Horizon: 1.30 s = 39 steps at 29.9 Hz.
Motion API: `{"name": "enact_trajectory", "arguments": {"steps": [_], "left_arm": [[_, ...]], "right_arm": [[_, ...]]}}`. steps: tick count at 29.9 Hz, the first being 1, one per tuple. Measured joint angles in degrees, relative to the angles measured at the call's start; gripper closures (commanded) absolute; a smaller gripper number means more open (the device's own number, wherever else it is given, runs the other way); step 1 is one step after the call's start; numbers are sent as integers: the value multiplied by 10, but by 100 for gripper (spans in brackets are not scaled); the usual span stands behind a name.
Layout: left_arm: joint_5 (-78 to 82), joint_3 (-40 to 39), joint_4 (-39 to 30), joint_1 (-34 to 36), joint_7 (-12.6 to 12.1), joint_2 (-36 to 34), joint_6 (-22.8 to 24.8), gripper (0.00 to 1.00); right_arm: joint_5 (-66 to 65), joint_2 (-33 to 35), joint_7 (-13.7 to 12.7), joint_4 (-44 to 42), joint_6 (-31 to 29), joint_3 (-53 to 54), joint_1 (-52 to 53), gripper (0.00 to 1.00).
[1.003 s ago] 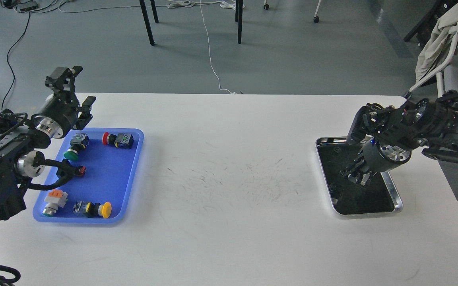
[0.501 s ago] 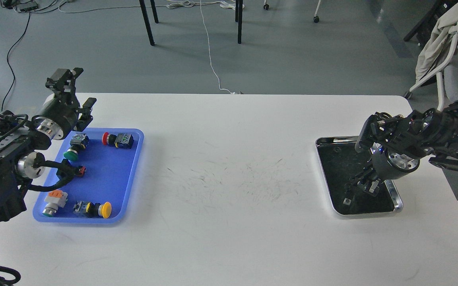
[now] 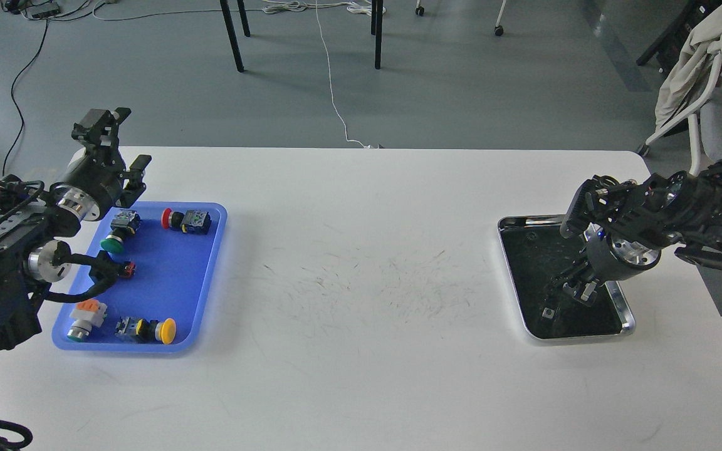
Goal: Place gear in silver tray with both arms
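The silver tray (image 3: 625, 311) lies at the table's right, its dark bottom mirror-like. My right gripper (image 3: 577, 289) points down over its right half, just above the bottom. Its fingers are too dark to tell apart. A small grey piece (image 3: 548, 313) shows on the tray bottom beside it; I cannot tell whether it is a part or a reflection. The gear, several push-button switches such as a red one (image 3: 184, 220) and a yellow one (image 3: 146, 329), lies in the blue tray (image 3: 207, 275). My left gripper (image 3: 120, 145) hangs open and empty above that tray's far left corner.
The white table (image 3: 361, 351) carries scuff marks in the middle. Table legs, cables and a chair with cloth (image 3: 699, 69) stand on the floor beyond the far edge.
My right gripper has moved right and toward the tray's near side, dropping lower over the bottom. The small grey piece appeared beside it. My left arm has hardly moved.
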State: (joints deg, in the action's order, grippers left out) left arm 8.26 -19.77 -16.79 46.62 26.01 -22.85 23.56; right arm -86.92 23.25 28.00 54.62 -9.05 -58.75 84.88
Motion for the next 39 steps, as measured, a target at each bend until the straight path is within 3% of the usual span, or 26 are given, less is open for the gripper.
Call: {"name": "enact_trajectory", "arguments": {"steps": [4, 7, 10, 18, 26, 32, 34, 39], "left_arm": [[0, 1, 0, 0, 0, 0, 1, 4], [1, 2, 0, 0, 0, 0, 1, 4], [1, 3, 0, 0, 0, 0, 0, 4], [2, 4, -3, -1, -1, -6, 14, 3], [1, 4, -2, -12, -4, -41, 44, 3], [-10, -15, -4, -12, -36, -54, 45, 3], [-11, -16, -3, -12, -40, -54, 45, 2], [-20, -26, -4, -12, -47, -53, 45, 2]], "right_arm": [[1, 5, 0, 0, 0, 0, -1, 71], [2, 6, 0, 0, 2, 0, -1, 60], [6, 8, 0, 0, 4, 5, 1, 59], [14, 23, 0, 0, 4, 54, 6, 42], [83, 60, 0, -2, 0, 157, 9, 28], [157, 103, 0, -4, 2, 250, 0, 25], [183, 120, 0, -4, 7, 283, -10, 18], [296, 153, -2, -4, 19, 392, -67, 13]]}}
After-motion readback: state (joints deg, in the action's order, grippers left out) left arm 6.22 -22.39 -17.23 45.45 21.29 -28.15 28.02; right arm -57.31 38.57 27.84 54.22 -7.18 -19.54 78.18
